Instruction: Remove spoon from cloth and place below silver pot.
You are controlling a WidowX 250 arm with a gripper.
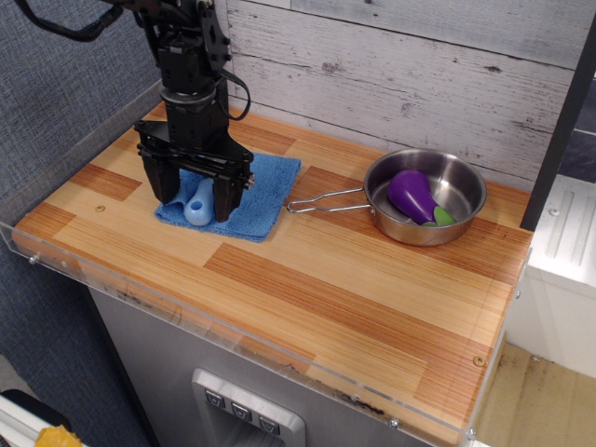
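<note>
Spoon [198,202] lies on the cloth [251,191], back-left part of the desk; its light-blue handle points toward the front edge, bowl hidden behind the gripper. Gripper [196,196] straddles the handle, jaws apart, one finger on each side. Silver pot [428,196] sits near the back-right corner, purple eggplant [412,195] inside.

blue-handled spoon [197,204] lies on cloth [256,196], left of silver pot [456,191]

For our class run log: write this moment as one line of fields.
gripper: open, straddling spoon | spoon: on cloth, not lifted | silver pot: right, holds eggplant
</note>
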